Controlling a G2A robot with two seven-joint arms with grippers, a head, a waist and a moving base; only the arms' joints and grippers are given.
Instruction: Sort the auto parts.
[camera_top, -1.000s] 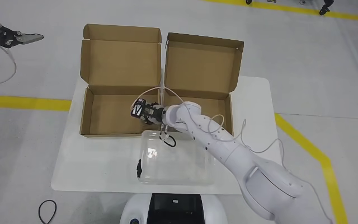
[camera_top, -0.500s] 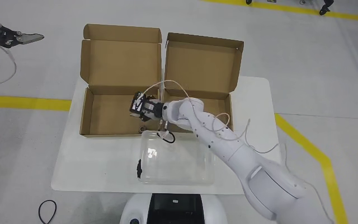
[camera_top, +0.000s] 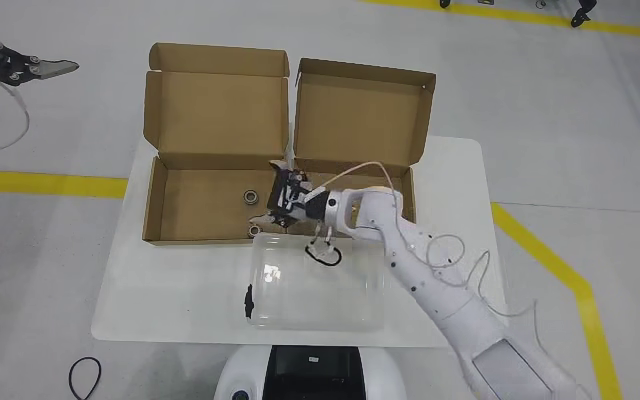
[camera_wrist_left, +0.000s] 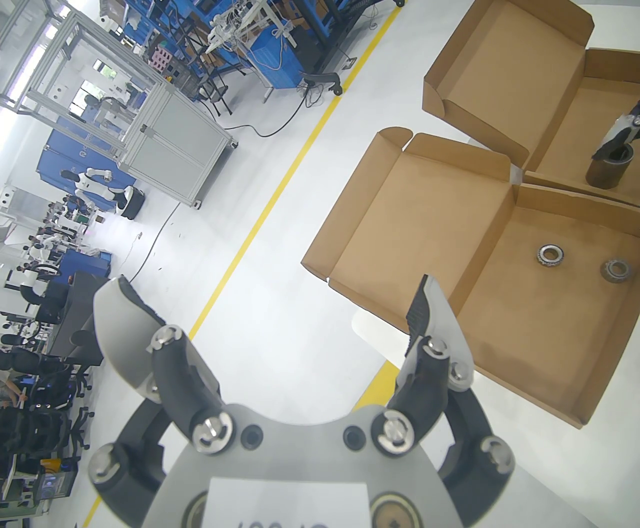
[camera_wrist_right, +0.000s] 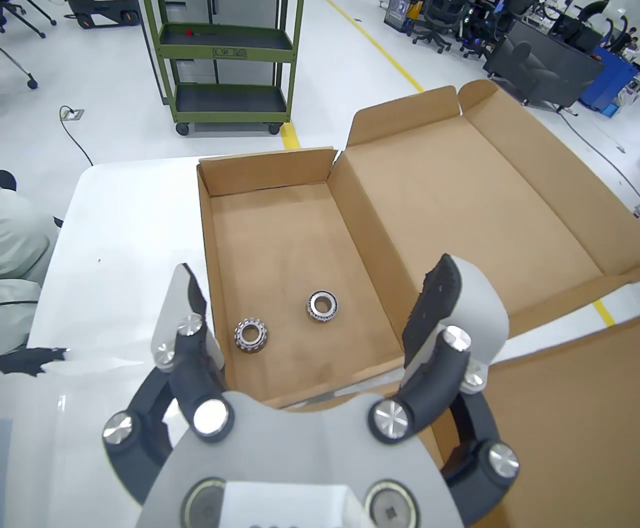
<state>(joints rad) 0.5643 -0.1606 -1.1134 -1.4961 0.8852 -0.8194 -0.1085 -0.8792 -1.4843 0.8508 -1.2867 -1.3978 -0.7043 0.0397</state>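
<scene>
Right claw (camera_top: 275, 192) hangs released and empty, its two fingers spread wide, above the spot where two open cardboard boxes sit side by side in the middle of a white tabletop (camera_top: 140, 290). Seen from its own wrist camera, the right claw (camera_wrist_right: 315, 280) looks down into the right end of the left box (camera_top: 200, 205), a shallow brown carton with its lid folded back, away from the robot. Two metal roller bearings, the auto parts, lie on this box's floor, apart from each other and touching neither finger. The first bearing (camera_top: 252, 192) rests out on the open floor near the claw. The second bearing (camera_top: 255, 231) sits just beside the wall nearest the robot (its ring of small rollers shows plainly in the right wrist view). The right box (camera_top: 362, 120) stands just beside the left one, its lid likewise open, with the right arm crossing above it. Nearer the robot, a clear plastic bin (camera_top: 300, 305) rests on the tabletop just beside both boxes. A small black part (camera_top: 247, 298), too small to identify, lies at the bin's left edge. Well away to the left of the tabletop, the left claw (camera_wrist_left: 272, 305) is also released, fingers wide apart and holding nothing, above a pale floor marked with a yellow line (camera_wrist_left: 280, 185).
</scene>
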